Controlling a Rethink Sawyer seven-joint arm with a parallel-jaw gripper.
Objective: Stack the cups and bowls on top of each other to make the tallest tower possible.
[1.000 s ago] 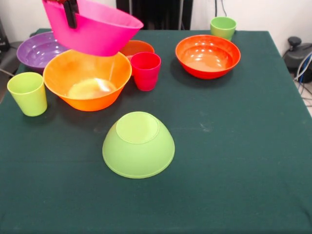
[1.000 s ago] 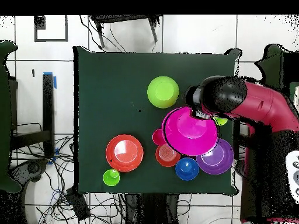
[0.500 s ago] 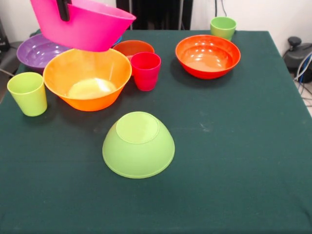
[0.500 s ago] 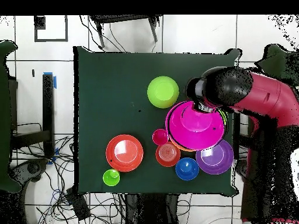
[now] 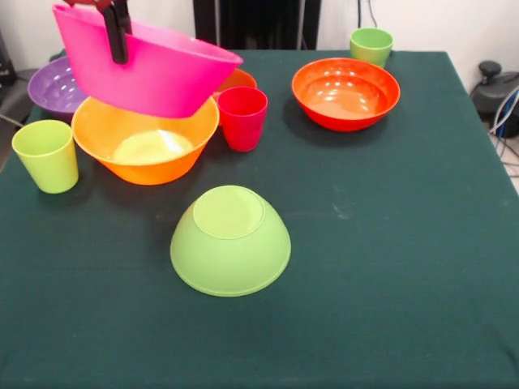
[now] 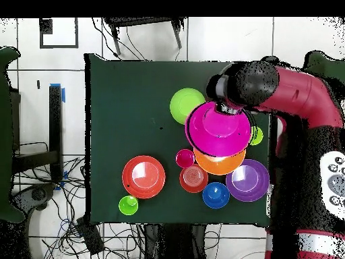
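My gripper [image 5: 117, 31] is shut on the rim of the large pink bowl [image 5: 150, 73] and holds it tilted in the air above the large yellow-orange bowl [image 5: 146, 142]. The lime green bowl [image 5: 230, 240] lies rim-down at mid table, apart from the pink bowl. In the overhead view the pink bowl [image 6: 219, 129] overlaps the edge of the lime green bowl [image 6: 180, 104], with the gripper [image 6: 228, 110] at its rim. The red-pink cup [image 5: 242, 117], the purple bowl [image 5: 53, 85], the small dark orange bowl [image 5: 242, 79] and the medium orange bowl [image 5: 345, 92] stand on the table.
One light green cup [image 5: 46, 154] stands at the left edge and another [image 5: 371, 44] at the far right corner. The small blue bowl [image 6: 215, 195] shows only from overhead, beside the purple bowl [image 6: 248, 181]. The arm [image 6: 290, 101] reaches over the table's side.
The pink bowl has come slightly higher and nearer the lime green bowl, still in my gripper. The other bowls and cups have not moved.
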